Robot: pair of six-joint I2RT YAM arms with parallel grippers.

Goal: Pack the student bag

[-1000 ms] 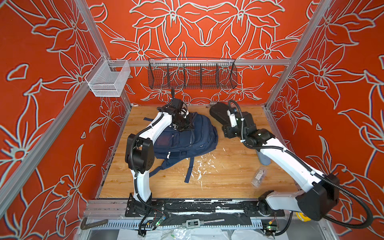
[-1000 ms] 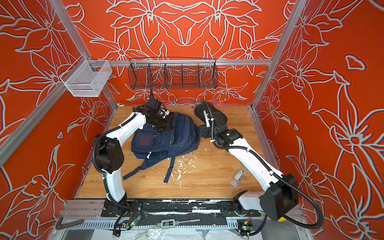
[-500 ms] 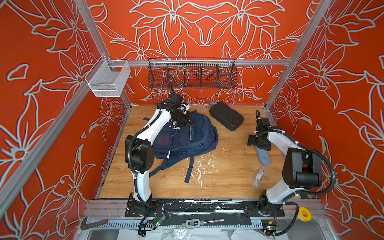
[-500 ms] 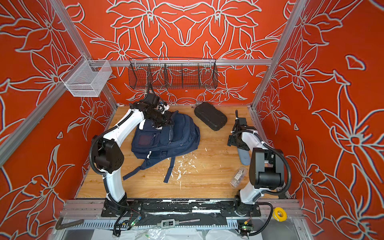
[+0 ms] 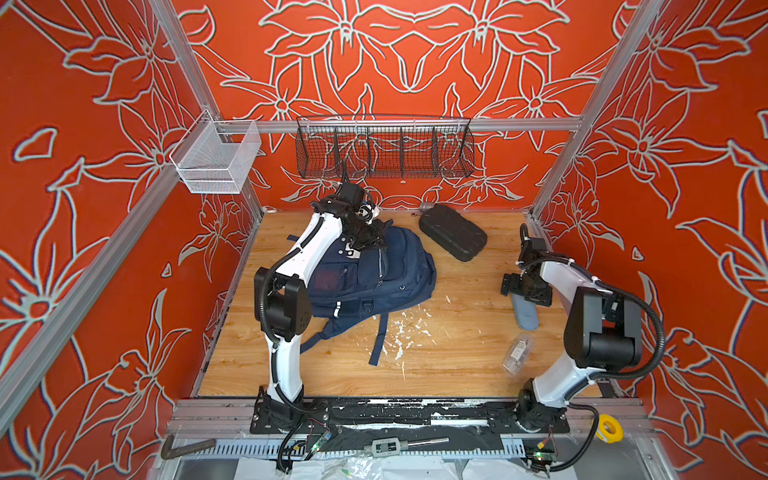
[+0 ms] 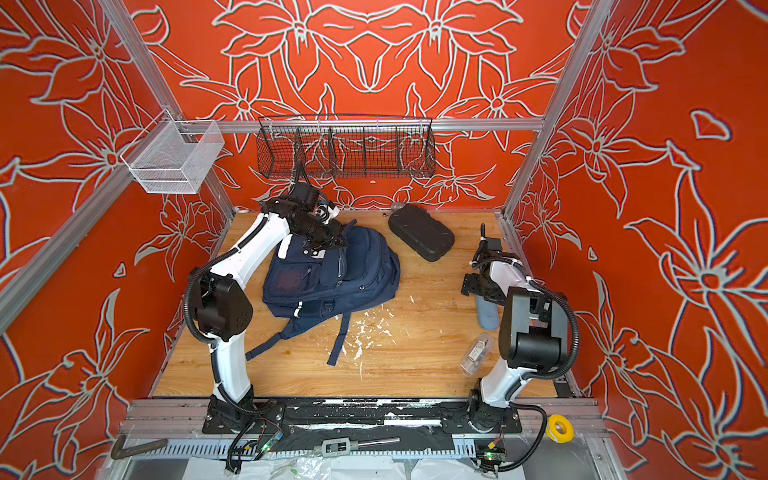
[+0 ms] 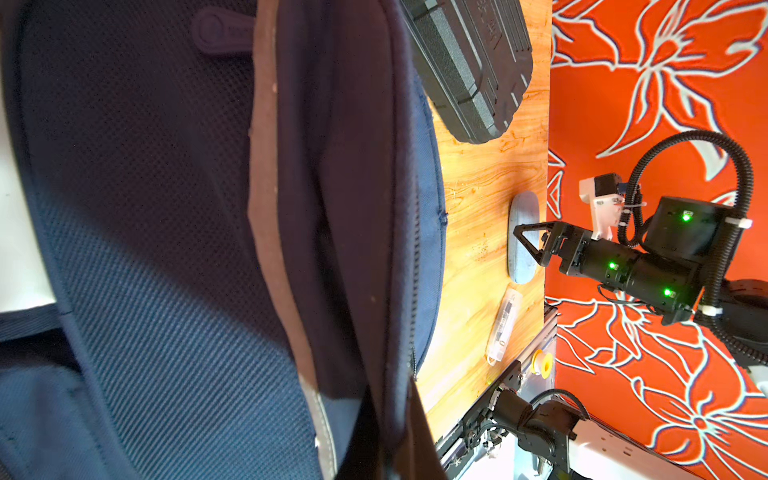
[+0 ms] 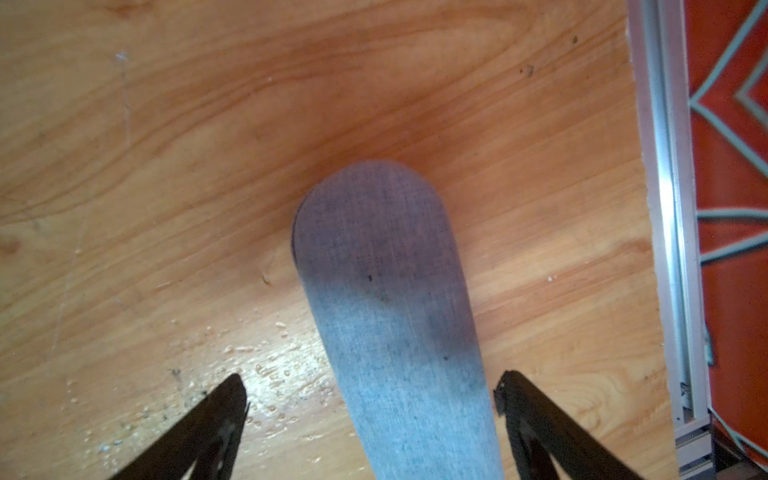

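**Bag flat on surface, left hand closed at its top, right hand open over grey case**

- The student bag [image 5: 374,282] is seen in both top views lying front side up on the left half of the wooden surface [image 5: 436,361]. Its straps trail toward the front edge.
- The left hand [image 5: 368,239] is closed and set at the bag's top edge. Whether fabric is pinched cannot be told. In the left wrist view the bag's gaping compartment and grey lining are shown, up close.
- The right hand [image 8: 370,386] is wide open. Its fingertips [image 8: 232,390] are placed either side of a grey fabric case [image 8: 386,291] and are not touching it.
- The grey case lies flat near the right edge of the surface.
- A black hard case [image 5: 453,237] lies at the back, just right of the bag's top.
- A clear plastic packet [image 5: 517,355] lies near the grey case, toward the front.
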